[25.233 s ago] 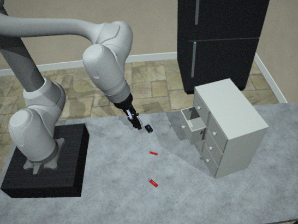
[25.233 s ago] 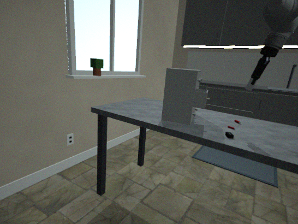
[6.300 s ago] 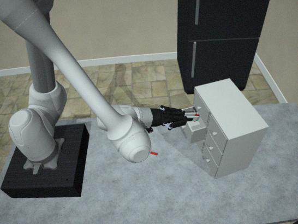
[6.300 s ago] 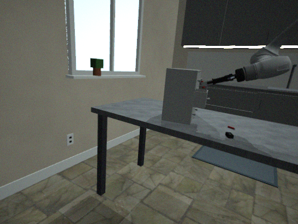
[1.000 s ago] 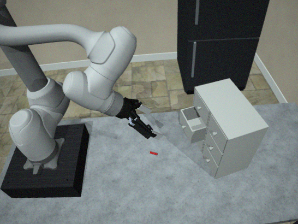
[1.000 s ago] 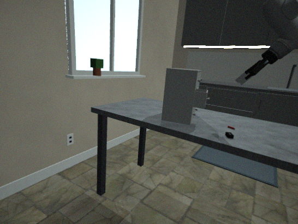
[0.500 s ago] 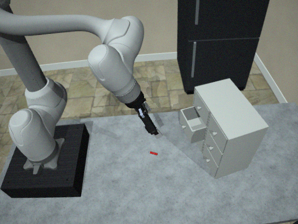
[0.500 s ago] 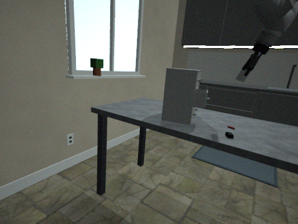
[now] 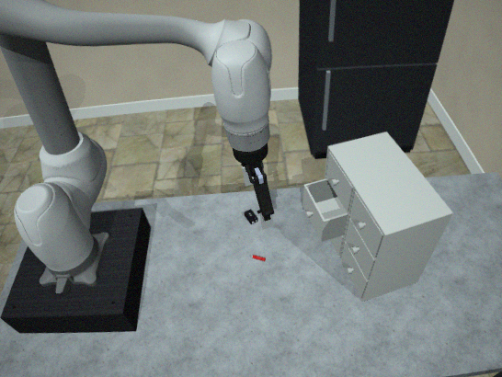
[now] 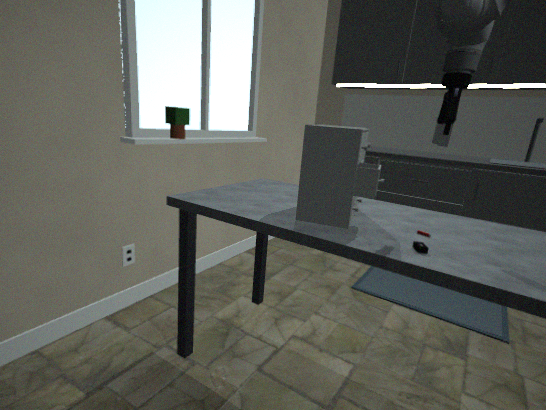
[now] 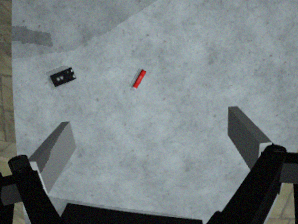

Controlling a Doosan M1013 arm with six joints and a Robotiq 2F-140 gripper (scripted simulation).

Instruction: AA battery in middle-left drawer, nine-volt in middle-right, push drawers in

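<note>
The nine-volt battery [image 9: 250, 216] is a small black block lying on the grey table; it also shows in the exterior view [image 10: 420, 246] and the wrist view [image 11: 63, 78]. The AA battery [image 9: 258, 257] [image 10: 423, 233] [image 11: 139, 79] is a small red cylinder lying nearer the front. The white chest [image 9: 383, 213] stands at the right, with one left-column drawer [image 9: 324, 207] pulled out; the other drawers look pushed in. My gripper [image 9: 266, 213] [image 10: 442, 132] [image 11: 149, 128] hangs well above the table, pointing down, open and empty, above the table between the batteries and the chest.
The arm's black base [image 9: 75, 271] sits at the table's left end. A dark fridge [image 9: 368, 69] stands behind the chest, off the table. The table's far edge runs close behind the nine-volt battery.
</note>
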